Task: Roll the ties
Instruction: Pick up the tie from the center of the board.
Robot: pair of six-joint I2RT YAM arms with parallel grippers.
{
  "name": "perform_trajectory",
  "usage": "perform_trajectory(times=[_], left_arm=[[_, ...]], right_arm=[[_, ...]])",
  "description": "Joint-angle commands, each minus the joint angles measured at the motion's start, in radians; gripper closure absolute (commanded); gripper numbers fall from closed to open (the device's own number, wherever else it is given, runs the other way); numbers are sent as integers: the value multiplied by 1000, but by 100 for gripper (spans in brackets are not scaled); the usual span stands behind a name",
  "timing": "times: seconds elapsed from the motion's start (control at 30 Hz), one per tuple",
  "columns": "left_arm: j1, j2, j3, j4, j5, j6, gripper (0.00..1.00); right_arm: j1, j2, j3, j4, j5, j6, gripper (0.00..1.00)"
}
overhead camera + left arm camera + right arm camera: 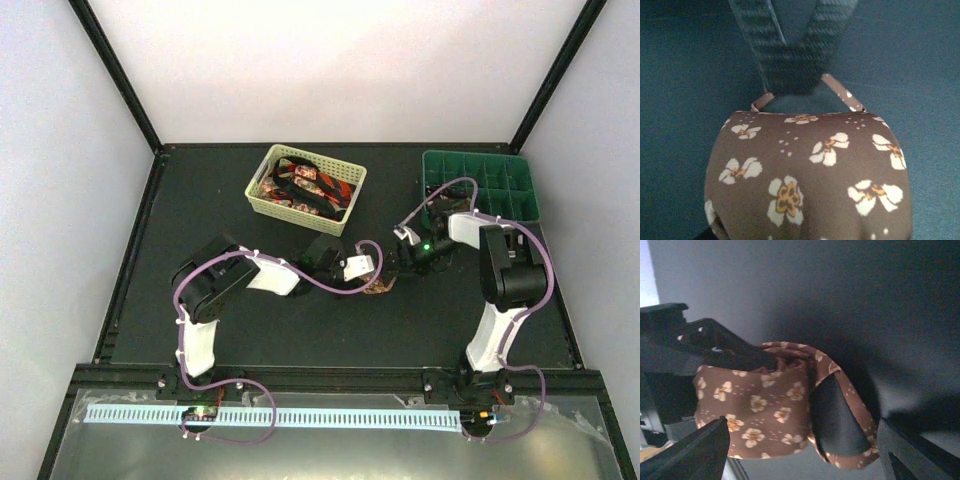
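Brown tie [378, 286], printed with pale flowers, sits wound into a fat bundle near the middle of the dark worktop [250, 330], between the two arms. The left claw [368, 272] is clamped on it: in the right wrist view a black finger [740, 352] presses across the top of the bundle, and in the left wrist view its fabric fills the lower frame right up against the lens. A narrow strip of it curls out in an open loop on the far side of the bundle, resting on the worktop. The right claw [398, 264] stands just beside it on the right with its fingers [710, 445] spread wide apart, one to each side of the loop and touching no fabric that I can see.

Farther back, the red-and-black ties [310, 185] lie heaped in the pale yellow basket [262, 200]. The green tray [478, 155], split into compartments, stands at the back right, well apart from the basket.
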Motion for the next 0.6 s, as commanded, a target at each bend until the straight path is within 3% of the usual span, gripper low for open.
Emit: perform_trajectory(times=[0.0,0.1,0.4,0.47,0.57], left_arm=[[-10,49,-10,-181,-49,19,75],[-11,50,-8,-179,-48,18,75],[-10,48,-10,-180,-43,19,74],[-10,50,-10,-180,-41,22,74],[-10,54,-6,-181,-43,25,74]], right_arm=[[52,60,-20,-7,-120,-26,18],[62,63,-17,-46,-239,-76,19],[60,-51,-71,84,-266,-3,0],[60,-51,-72,129,-241,35,0],[68,-49,-81,202,-188,115,8]])
